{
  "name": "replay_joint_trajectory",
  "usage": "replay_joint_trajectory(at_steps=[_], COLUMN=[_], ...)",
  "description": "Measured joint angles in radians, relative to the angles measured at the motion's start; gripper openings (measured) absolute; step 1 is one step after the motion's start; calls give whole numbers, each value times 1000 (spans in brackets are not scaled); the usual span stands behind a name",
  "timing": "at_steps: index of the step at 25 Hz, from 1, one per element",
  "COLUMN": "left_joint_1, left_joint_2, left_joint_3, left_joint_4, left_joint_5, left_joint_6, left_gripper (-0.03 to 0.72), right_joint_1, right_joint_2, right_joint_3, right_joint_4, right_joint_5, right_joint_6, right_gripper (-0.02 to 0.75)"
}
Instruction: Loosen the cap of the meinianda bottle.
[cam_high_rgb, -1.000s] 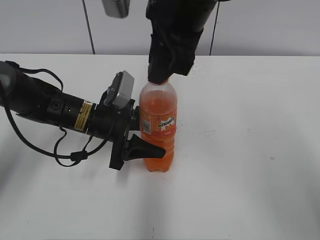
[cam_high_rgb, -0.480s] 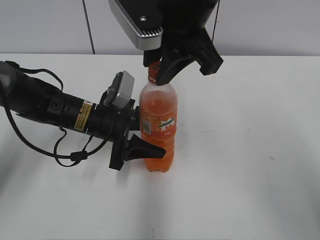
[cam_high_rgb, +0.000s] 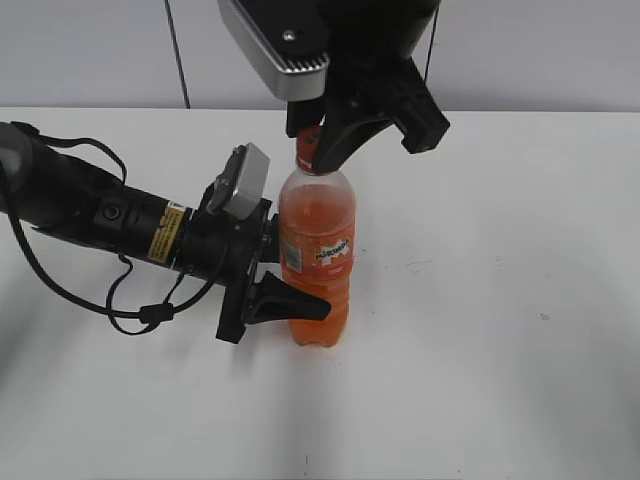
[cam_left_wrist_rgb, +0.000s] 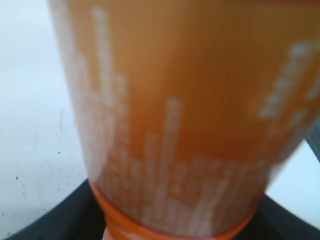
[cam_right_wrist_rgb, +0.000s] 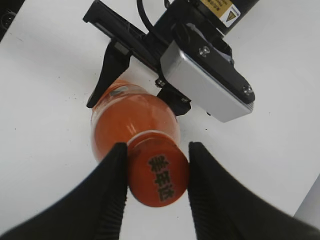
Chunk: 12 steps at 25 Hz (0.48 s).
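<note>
The meinianda bottle (cam_high_rgb: 318, 215) stands upright on the white table, full of orange drink, with its orange label facing the front. My left gripper (cam_high_rgb: 300, 300) is shut on its lower body from the left. The left wrist view shows the blurred label (cam_left_wrist_rgb: 175, 100) with black fingers at both lower corners. The orange cap (cam_high_rgb: 308, 150) has dark characters on its top (cam_right_wrist_rgb: 159, 175). My right gripper (cam_right_wrist_rgb: 156, 170) comes down from above, and its two black fingers press the cap's sides. The bottle's shoulder (cam_right_wrist_rgb: 135, 115) shows below it.
The white table (cam_high_rgb: 500, 300) runs out bare to the right and front of the bottle. The left arm with its loose black cables (cam_high_rgb: 120, 300) lies across the table's left side. A grey panelled wall (cam_high_rgb: 540, 50) stands behind.
My right gripper has turned about the cap since a second ago, so its camera block now faces the front left. The bottle's label has shifted slightly. The left arm has stayed put.
</note>
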Motion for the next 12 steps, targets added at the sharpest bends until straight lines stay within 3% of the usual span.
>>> replay_joint_trajectory(at_steps=[6,12], left_joint_1=[0,0], left_joint_2=[0,0], left_joint_3=[0,0], left_joint_4=[2,-4], left_joint_5=[-1,4], left_joint_6=[0,-12], left_gripper=[404,404], right_joint_1=[0,0], right_joint_2=[0,-21], right_joint_3=[1,-2], right_joint_4=[1,31], right_joint_5=[0,-12], right_joint_6=[11,60], right_gripper=[295,458])
